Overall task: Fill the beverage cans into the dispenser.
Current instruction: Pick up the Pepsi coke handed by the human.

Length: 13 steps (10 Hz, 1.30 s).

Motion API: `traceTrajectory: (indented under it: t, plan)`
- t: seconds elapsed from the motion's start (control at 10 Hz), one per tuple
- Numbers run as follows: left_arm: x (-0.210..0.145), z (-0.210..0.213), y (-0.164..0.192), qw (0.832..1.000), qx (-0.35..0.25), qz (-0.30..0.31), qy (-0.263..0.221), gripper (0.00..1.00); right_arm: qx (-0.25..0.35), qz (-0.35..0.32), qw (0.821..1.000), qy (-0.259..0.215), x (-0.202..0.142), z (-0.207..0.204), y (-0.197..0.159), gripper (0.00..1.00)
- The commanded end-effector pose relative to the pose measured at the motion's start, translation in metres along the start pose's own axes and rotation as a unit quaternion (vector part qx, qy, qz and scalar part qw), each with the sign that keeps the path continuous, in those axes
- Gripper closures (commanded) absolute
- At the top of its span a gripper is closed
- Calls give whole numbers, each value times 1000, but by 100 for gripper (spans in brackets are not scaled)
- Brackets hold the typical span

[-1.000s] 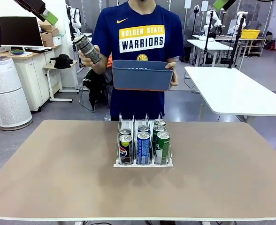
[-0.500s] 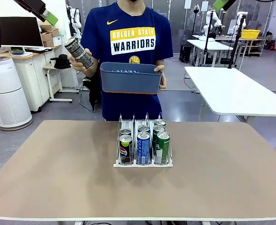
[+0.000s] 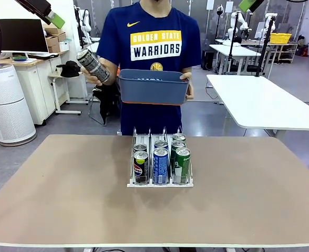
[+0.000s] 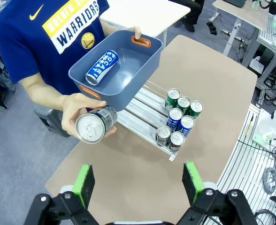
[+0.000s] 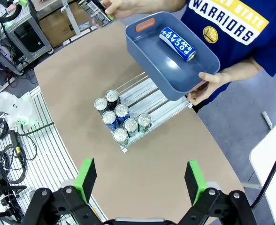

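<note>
Both open, empty: left hand (image 4: pixel 139 180), right hand (image 5: pixel 140 180), high over desk (image 4: pixel 128 164). dark can (image 4: pixel 95 125) in person's grip at far side, left-arm side (nearer left hand), axis tilted, top facing it.

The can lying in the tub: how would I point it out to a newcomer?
Find the person in the navy shirt at the table's far side, holding a blue-grey tub. The blue can with white lettering lies on its side inside; the dark can is in the person's other hand, and the cans in the dispenser stand upright.
</note>
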<state>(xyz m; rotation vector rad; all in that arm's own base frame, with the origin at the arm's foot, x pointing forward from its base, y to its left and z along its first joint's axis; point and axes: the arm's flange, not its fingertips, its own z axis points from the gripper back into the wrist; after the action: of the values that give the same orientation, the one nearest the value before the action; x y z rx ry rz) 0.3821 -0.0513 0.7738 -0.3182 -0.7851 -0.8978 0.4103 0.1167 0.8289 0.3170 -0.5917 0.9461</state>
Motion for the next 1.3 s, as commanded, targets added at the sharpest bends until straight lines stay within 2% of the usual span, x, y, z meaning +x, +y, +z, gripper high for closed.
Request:
traceTrajectory:
  t: [0.0, 1.2]
  plan:
    - [-1, 0, -1, 1000, 1, 0, 2, 0, 1, 0, 1000, 0, -2, 1, 2, 0]
    - [-1, 0, -1, 1000, 1, 0, 2, 0, 1, 0, 1000, 0, -2, 1, 2, 0]
